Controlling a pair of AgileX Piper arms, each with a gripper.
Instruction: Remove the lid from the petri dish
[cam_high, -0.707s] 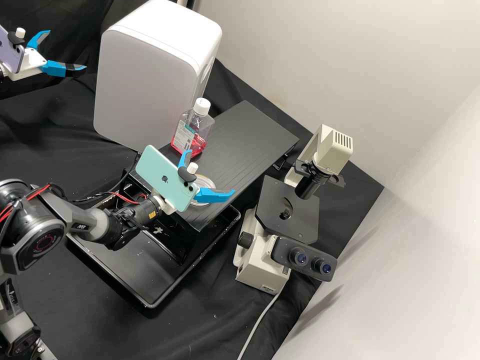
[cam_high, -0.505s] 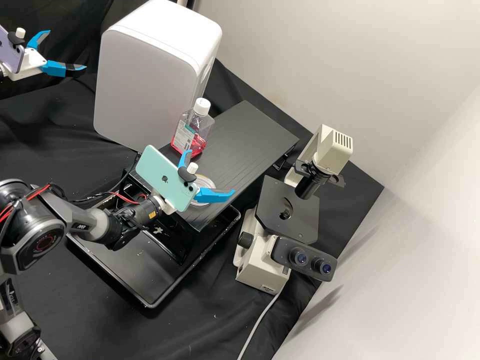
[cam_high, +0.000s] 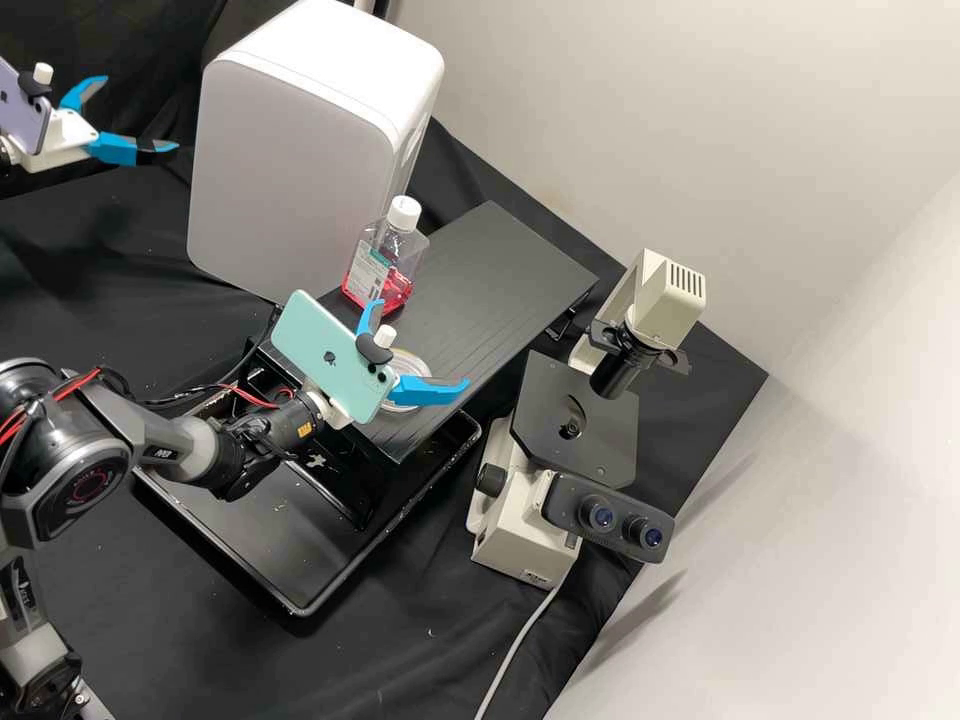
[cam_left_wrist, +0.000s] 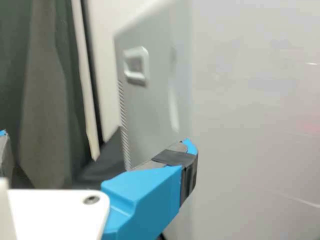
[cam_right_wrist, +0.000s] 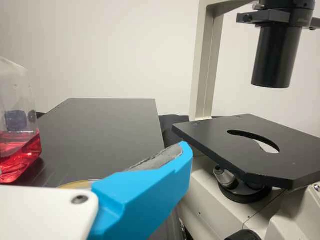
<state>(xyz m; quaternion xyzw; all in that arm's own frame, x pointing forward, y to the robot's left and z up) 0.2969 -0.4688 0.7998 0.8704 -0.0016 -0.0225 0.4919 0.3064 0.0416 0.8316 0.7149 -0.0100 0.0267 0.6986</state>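
Right end effector (cam_high: 423, 343) spread, dish (cam_high: 412, 362) between its fingers, flask (cam_high: 383, 262) just beyond; left end effector (cam_high: 137, 113) spread, near white box (cam_high: 310, 140)

No lettering can be read. A printed label is borne by the bottle (cam_high: 383, 262) and a small mark by the arm's grey link (cam_high: 160, 447); both are too small to be made out.

2 grippers: left gripper (cam_high: 135, 113), right gripper (cam_high: 420, 344). 1 ea: petri dish (cam_high: 412, 362), red-media bottle (cam_high: 382, 262), microscope (cam_high: 585, 440), white box (cam_high: 300, 140), tray (cam_high: 280, 550).
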